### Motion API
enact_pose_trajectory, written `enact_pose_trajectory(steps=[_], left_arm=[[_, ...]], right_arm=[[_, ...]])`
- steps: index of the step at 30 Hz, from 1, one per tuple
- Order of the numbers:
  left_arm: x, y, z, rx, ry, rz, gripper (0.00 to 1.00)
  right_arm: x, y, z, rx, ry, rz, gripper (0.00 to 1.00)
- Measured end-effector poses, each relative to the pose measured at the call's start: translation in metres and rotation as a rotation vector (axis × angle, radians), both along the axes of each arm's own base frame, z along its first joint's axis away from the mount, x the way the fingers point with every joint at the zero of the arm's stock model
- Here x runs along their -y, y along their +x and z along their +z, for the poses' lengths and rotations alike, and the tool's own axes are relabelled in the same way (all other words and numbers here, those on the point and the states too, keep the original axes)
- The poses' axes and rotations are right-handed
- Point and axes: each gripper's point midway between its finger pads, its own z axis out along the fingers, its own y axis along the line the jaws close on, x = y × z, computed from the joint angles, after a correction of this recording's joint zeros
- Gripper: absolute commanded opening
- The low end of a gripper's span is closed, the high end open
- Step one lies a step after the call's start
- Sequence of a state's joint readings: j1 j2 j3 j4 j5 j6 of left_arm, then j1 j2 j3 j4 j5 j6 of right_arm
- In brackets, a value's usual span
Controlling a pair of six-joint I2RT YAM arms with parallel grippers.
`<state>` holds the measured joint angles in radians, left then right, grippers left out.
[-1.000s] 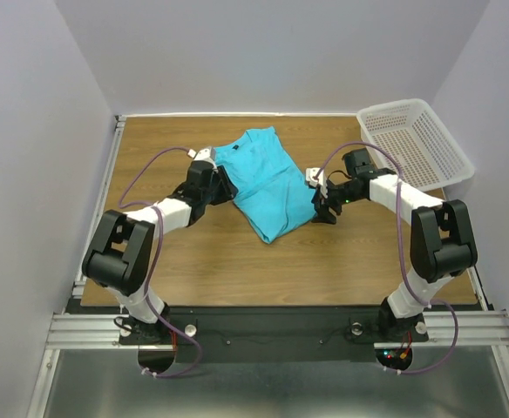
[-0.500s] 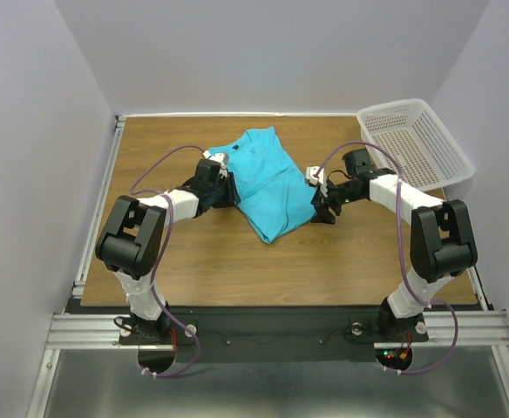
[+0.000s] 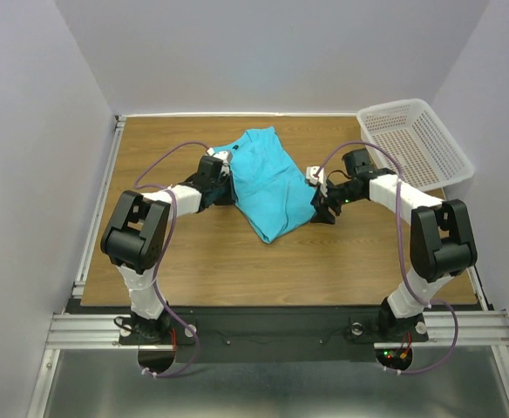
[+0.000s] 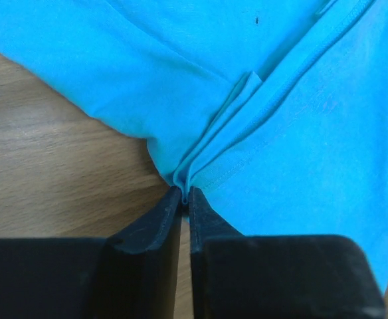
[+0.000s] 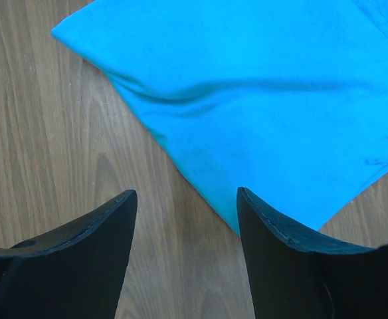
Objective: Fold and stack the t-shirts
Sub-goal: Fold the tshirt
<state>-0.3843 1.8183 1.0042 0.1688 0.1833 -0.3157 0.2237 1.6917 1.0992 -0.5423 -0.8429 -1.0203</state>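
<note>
Left pincer (image 4: 185, 194) clenches the soft, limp t-shirt (image 4: 280, 119) at a bunched edge, perhaps a sleeve seam; right pincer (image 5: 185, 193) gapes, empty.

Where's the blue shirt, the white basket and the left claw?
shirt (image 3: 268, 187), top view, middle of the cloth.
basket (image 3: 394, 105), top view, far rim.
left claw (image 4: 185, 193), left wrist view, between its tips at the shirt's edge.

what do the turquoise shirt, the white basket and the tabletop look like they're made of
The turquoise-blue t-shirt: soft matte knit, likely cotton; it creases and shows stitched hems. The white perforated basket: probably moulded plastic, with regular holes. The brown tabletop: wood or wood-look laminate, with visible grain.
</note>
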Motion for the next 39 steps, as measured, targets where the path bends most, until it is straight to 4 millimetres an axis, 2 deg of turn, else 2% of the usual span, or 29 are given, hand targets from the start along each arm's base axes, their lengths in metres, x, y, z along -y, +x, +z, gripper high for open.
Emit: enact_pose_trajectory(steps=[2,3,11,18,22,26,30,34,39], left_arm=[[0.000,0.000,0.000,0.000,0.002,-0.004,0.01],[0.000,0.000,0.000,0.001,0.002,-0.006,0.00],[-0.004,0.005,0.005,0.007,0.006,-0.005,0.00],[-0.012,0.026,0.027,0.049,0.004,0.001,0.00],[-0.012,0.035,0.039,0.076,-0.001,-0.016,0.00],[-0.008,0.040,0.046,0.092,-0.006,-0.036,0.00],[-0.007,0.045,0.043,0.092,0.003,-0.048,0.00],[-0.011,0.049,0.028,0.068,0.017,-0.044,0.00],[-0.023,0.051,0.018,0.044,0.038,-0.021,0.00]], right_arm=[[0.000,0.000,-0.001,-0.003,-0.001,0.000,0.66],[0.000,0.000,-0.002,-0.005,-0.001,0.000,0.66],[0.002,0.000,-0.006,-0.011,-0.015,-0.005,0.66],[0.006,0.001,-0.020,-0.039,-0.045,-0.015,0.63],[0.007,-0.001,-0.033,-0.075,-0.063,-0.021,0.58],[0.006,-0.002,-0.034,-0.098,-0.055,-0.033,0.48],[0.003,0.016,-0.020,-0.137,-0.046,-0.131,0.47],[0.002,0.039,-0.003,-0.158,-0.028,-0.260,0.47],[0.008,0.046,-0.006,-0.221,-0.051,-0.403,0.47]])
